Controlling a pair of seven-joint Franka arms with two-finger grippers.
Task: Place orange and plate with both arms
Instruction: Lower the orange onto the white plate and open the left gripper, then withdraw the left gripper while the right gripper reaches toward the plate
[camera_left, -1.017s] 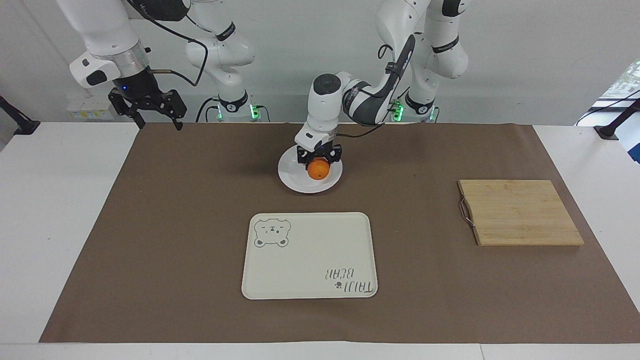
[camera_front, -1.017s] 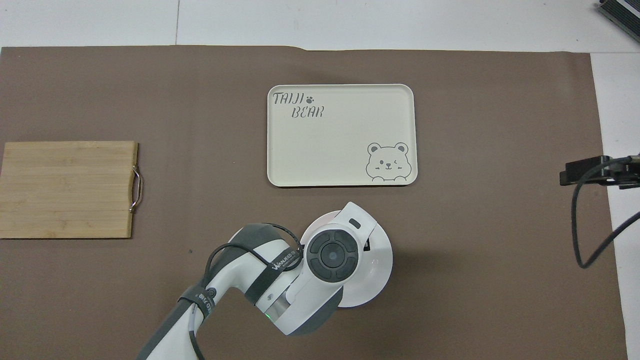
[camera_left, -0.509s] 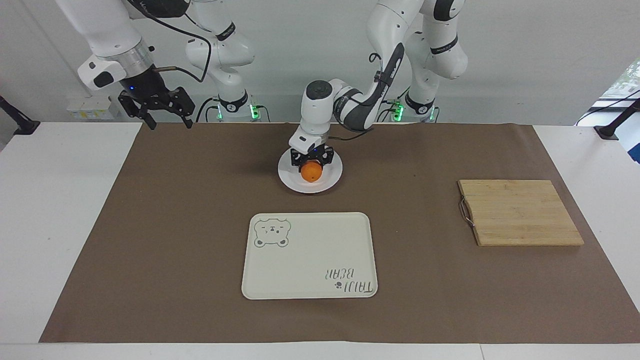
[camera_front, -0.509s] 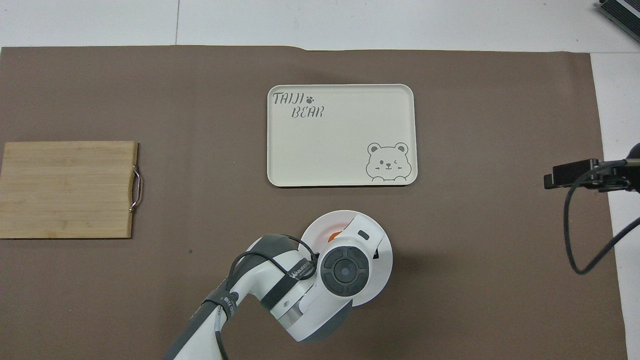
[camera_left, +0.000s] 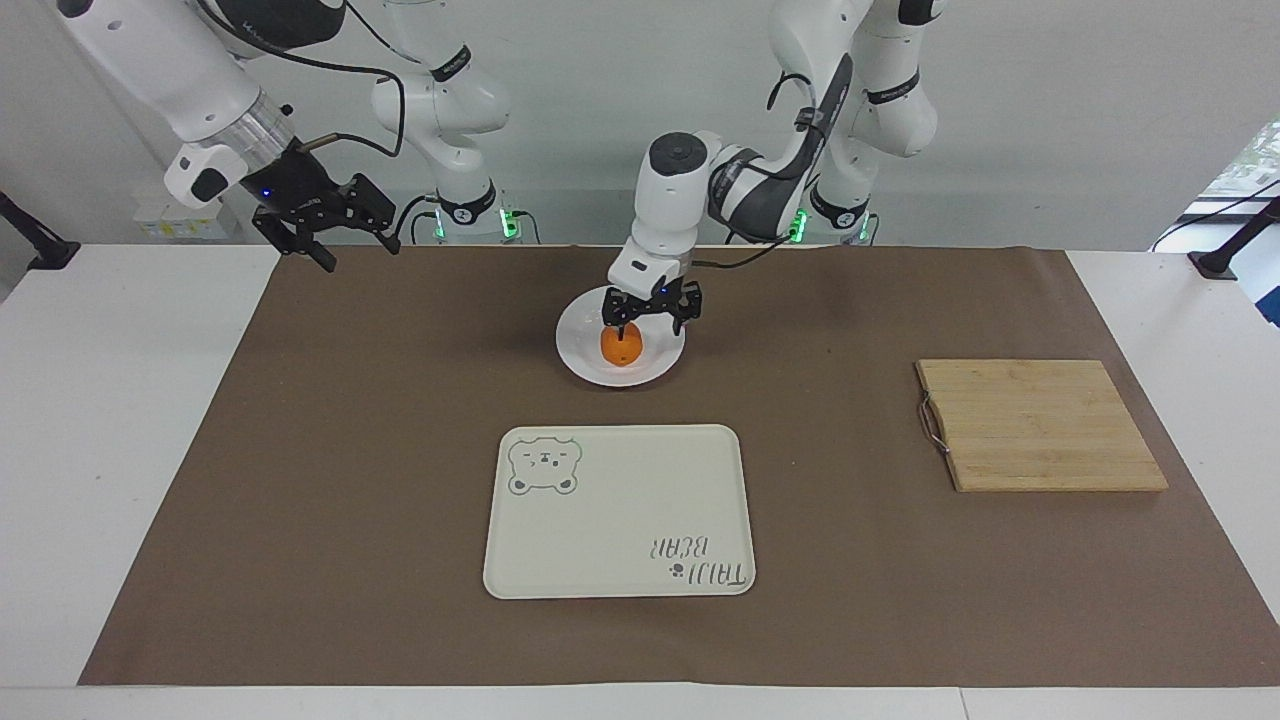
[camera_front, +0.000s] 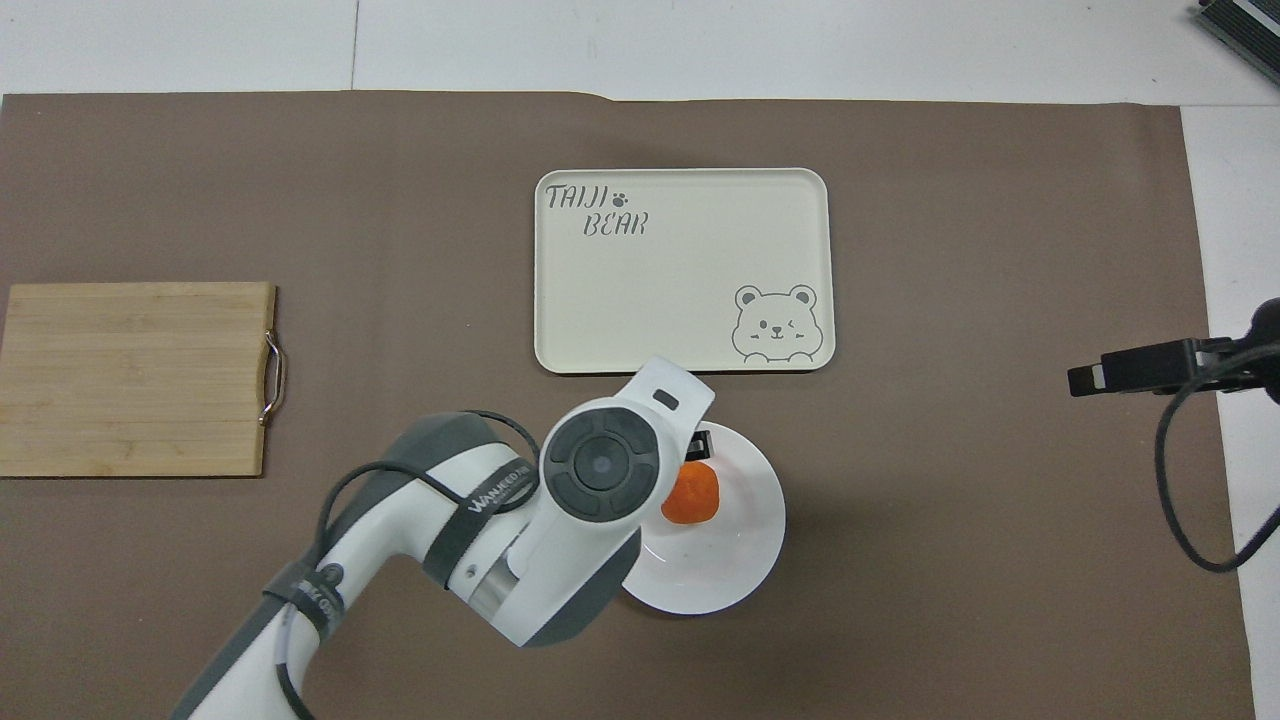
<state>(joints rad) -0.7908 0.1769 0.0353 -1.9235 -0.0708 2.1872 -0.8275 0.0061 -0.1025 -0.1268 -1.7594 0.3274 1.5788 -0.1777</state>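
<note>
I see a white table (camera_left: 120, 420) covered across most of its width by a brown mat (camera_left: 380, 400), with a pale wall rising where the two arm bases stand. My left gripper (camera_left: 650, 318) hangs just above the plate (camera_left: 585, 365), its jaws spread apart and holding nothing. The orange (camera_left: 621, 347) sits on the plate directly beneath those open fingertips, a little toward the right arm's end of the gap; one finger (camera_left: 619, 312) crosses in front of the fruit's top, and I cannot tell whether it touches. In the overhead view the left arm's wrist covers part of the plate (camera_front: 745, 555), and the orange (camera_front: 692, 495) shows beside it, resting on the half of the dish farther from the robots.

My right gripper (camera_left: 332, 240) waits in the air over the mat's corner at the right arm's end, well apart from the plate, tilted, with its jaws released and nothing between them. Only a dark tip of it (camera_front: 1130, 367) shows in the overhead view.

Farther from the robots than the left jaws lies the cream tray (camera_left: 700, 470) with a bear drawing, close to the plate but not touching it. A bamboo cutting board (camera_left: 1040, 425) with a metal handle lies toward the left arm's end of the table, well away from both sets of jaws.
</note>
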